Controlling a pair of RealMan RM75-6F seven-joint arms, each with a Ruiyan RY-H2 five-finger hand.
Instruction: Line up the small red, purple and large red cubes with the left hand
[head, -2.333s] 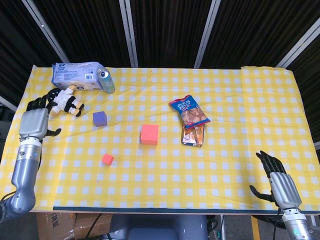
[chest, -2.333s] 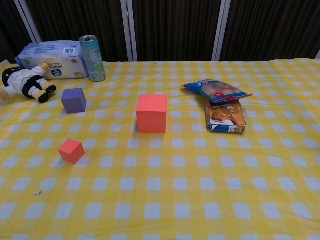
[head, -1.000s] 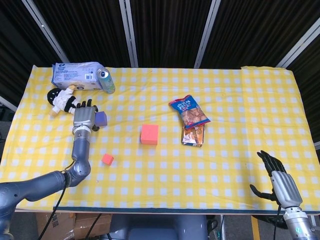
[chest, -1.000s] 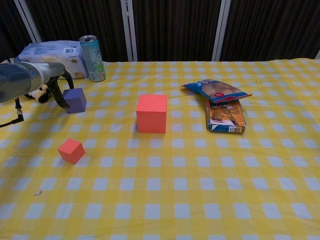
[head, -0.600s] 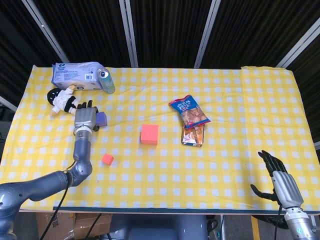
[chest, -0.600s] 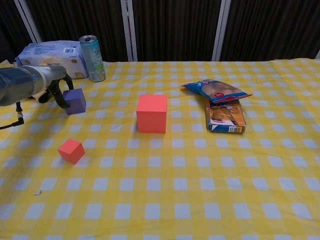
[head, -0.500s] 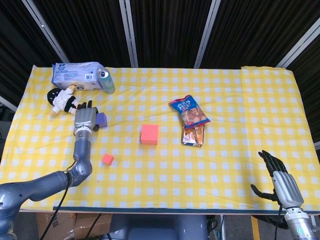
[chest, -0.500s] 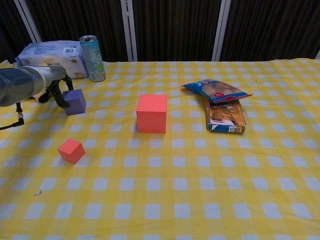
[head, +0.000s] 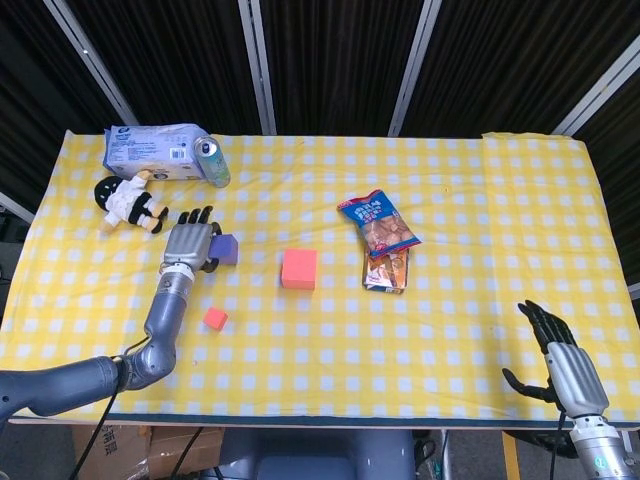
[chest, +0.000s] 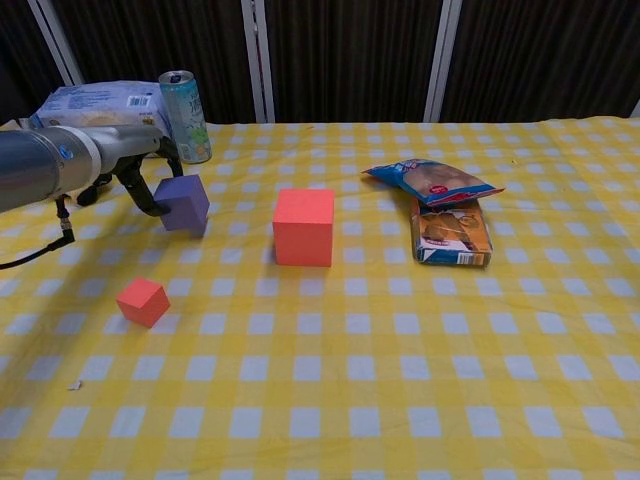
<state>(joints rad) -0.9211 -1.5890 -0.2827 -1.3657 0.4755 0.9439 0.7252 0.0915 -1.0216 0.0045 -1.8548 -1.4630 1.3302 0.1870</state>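
Purple cube, head view: purple cube (head: 226, 249) sits at the fingertips of the left hand (head: 190, 244), left of the large red cube (head: 299, 269) and up-right of the small red cube (head: 214, 318); whether it rests on the cloth cannot be told from above.
Left hand, head view: fingers curl around the left side of the purple cube, gripping it; forearm runs down toward the near-left table edge.
Red cubes, head view: both lie on the yellow checked tablecloth (head: 300, 380), apart from each other; the small one is nearer the front edge.
Right hand, head view: right hand (head: 560, 362) is at the near-right corner, inside the table edge, well apart from all cubes; fingers are spread and hold nothing.
Other items, head view: doll (head: 130, 204), tissue pack (head: 150, 150) and can (head: 211, 161) stand at the far left; snack bag (head: 380, 222) overlaps a small snack box (head: 386, 270) right of the large red cube.

Purple cube, chest view: the cube (chest: 183, 204) appears tilted, with a shadow beneath, pinched by dark fingers (chest: 150, 197) on its left face.
Left hand, chest view: hand (chest: 130, 160) comes in from the left, in front of the can (chest: 186, 116) and tissue pack (chest: 100, 118).
Red cubes, chest view: large cube (chest: 303, 227) is right of the purple one, not touching; small cube (chest: 142, 301) lies nearer the camera, to the left.
Right hand, chest view: outside the frame.
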